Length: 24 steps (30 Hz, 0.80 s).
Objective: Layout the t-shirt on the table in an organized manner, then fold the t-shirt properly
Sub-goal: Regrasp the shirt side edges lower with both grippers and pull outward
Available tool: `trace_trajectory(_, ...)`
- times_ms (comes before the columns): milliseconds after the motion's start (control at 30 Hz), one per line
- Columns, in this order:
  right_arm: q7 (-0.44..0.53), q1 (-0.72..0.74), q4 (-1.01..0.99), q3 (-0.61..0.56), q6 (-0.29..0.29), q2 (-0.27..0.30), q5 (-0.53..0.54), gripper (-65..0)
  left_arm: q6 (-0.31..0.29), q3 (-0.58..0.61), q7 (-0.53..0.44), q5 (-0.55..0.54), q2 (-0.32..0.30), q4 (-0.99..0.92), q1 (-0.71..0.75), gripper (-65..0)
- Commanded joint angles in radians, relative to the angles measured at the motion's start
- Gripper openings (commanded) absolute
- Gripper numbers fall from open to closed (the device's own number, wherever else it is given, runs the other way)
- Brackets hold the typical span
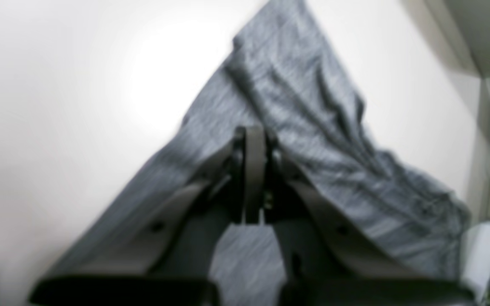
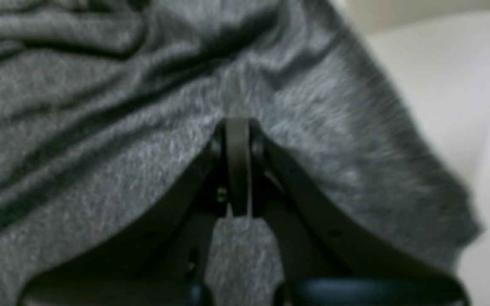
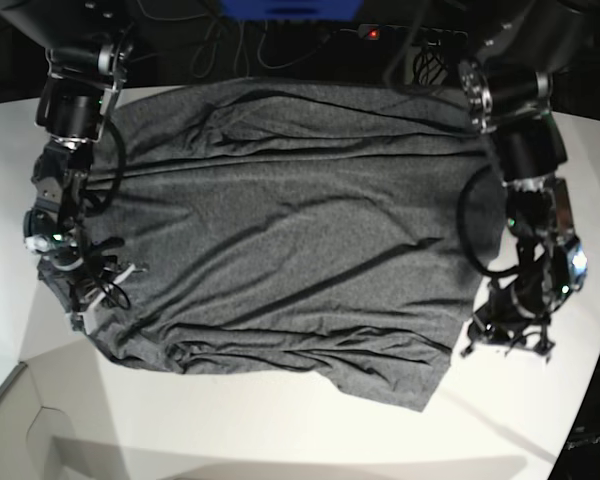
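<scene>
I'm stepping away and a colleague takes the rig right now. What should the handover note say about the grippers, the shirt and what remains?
Left gripper: shut on the t-shirt at its edge.
Right gripper: shut on the t-shirt at the opposite edge.
T-shirt: spread wide between both arms over the table, still wrinkled, with a lower corner hanging out unevenly.
Done: the shirt is mostly opened out.
Left: smooth and square it flat, release, then do all the folds.

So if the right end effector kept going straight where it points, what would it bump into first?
Probably the t-shirt. The right end effector is shut on grey cloth that fills the wrist view just ahead, likely with the white table underneath.
</scene>
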Motion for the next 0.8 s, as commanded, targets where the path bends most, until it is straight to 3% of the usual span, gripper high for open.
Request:
trace_trajectory(0,0.021,0.020,0.010,0.003,0.001,0.011,0.009,-65.0,-0.006,0.042,-0.028,-0.008,-0.009,-0.049,-0.049,-65.0)
trace_trajectory(233,0.027,-0.025,0.014,0.003,0.001,0.013,0.009,-65.0,-0.006,0.328,-0.376,-0.010,-0.018,-0.471,-0.176,-65.0)
trace_trajectory(467,0.022,-0.052,0.014,0.009,0.001,0.017,0.009,-65.0,-0.006,0.503,-0.735,-0.010,-0.026,-0.752,-0.242,-65.0)
trace_trajectory(600,0.027,-0.081,0.024,0.004,0.001,0.033,0.009,-65.0,-0.006,0.535,-0.844,-0.010,-0.075,-0.847,-0.274,-65.0)
trace_trajectory(767,0.027,-0.111,0.059,0.008,0.001,0.036,0.009,-65.0,-0.006,0.533,-0.873,-0.014,-0.124,-0.846,-0.287,-65.0)
